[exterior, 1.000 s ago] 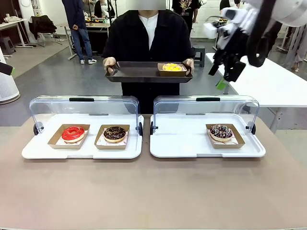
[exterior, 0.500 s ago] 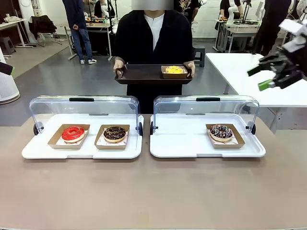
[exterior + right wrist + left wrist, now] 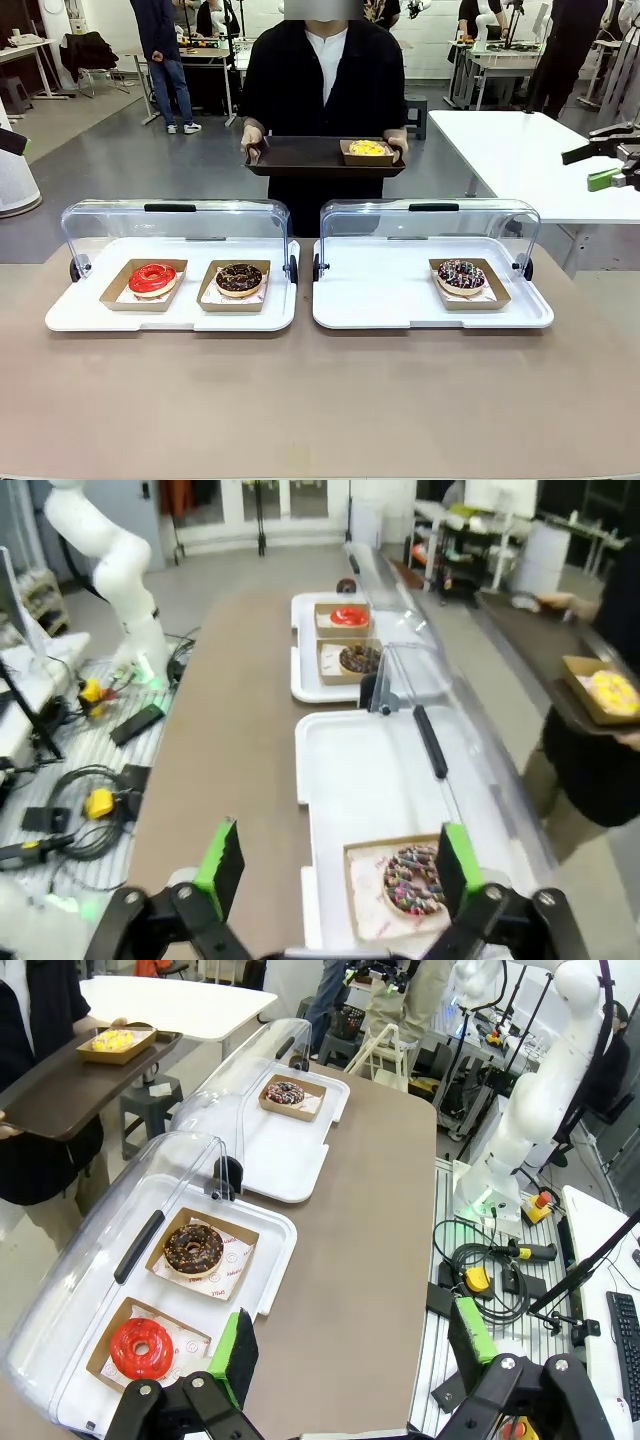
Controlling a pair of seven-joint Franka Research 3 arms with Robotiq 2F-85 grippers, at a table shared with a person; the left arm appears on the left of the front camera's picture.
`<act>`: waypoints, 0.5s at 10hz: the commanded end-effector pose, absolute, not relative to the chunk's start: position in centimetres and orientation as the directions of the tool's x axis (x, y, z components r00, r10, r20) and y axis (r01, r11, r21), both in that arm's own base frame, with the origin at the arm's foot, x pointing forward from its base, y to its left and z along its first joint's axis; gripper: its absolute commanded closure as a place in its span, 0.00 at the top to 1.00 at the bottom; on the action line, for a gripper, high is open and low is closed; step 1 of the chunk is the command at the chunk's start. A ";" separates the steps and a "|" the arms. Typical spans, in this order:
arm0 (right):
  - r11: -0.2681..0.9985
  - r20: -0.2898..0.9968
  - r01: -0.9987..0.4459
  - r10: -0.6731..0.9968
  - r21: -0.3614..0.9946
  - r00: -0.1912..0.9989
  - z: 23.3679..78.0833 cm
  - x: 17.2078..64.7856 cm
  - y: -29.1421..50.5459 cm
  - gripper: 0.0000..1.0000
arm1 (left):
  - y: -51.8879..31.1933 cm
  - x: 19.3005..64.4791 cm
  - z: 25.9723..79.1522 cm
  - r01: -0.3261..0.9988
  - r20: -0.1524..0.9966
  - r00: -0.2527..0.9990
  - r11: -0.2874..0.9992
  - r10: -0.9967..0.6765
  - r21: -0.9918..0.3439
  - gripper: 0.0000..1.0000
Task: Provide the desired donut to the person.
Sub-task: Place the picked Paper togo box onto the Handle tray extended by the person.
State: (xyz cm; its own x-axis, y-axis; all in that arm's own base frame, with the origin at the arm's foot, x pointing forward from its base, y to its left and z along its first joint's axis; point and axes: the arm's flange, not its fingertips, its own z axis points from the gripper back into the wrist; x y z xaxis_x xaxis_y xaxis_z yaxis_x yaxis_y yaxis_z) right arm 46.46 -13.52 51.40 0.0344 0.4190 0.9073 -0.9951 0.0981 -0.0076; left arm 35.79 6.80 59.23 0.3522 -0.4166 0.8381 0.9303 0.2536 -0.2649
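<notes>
— Left side, status?
— My left gripper (image 3: 352, 1348): pads apart, empty, above the worktop (image 3: 370, 1190). Left case (image 3: 170, 312): red donut (image 3: 152, 278), with the chocolate donut (image 3: 239, 278) beside it.
— Middle?
— The person (image 3: 325, 80) holds a dark tray (image 3: 300, 158). The yellow donut (image 3: 367, 148) sits boxed at the end nearer my right arm (both cases' clear lids are swung back).
— Right?
— The sprinkled donut (image 3: 461, 274) is in the right case (image 3: 380, 300). My right gripper (image 3: 603, 166) is apart and empty, off beyond the worktop's edge.
</notes>
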 end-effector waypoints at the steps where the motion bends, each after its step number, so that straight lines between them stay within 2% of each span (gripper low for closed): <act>1: 0.134 0.899 -0.991 0.433 0.011 0.069 50.7 48.3 -13.7 1.00 | 6.9 35.8 59.2 0.937 0.849 0.334 0.243 -0.410 -0.251 1.00; 5: 0.119 0.897 -0.993 0.436 0.017 0.068 49.6 48.3 -14.0 1.00 | 6.9 35.8 59.2 0.937 0.849 0.334 0.243 -0.410 -0.251 1.00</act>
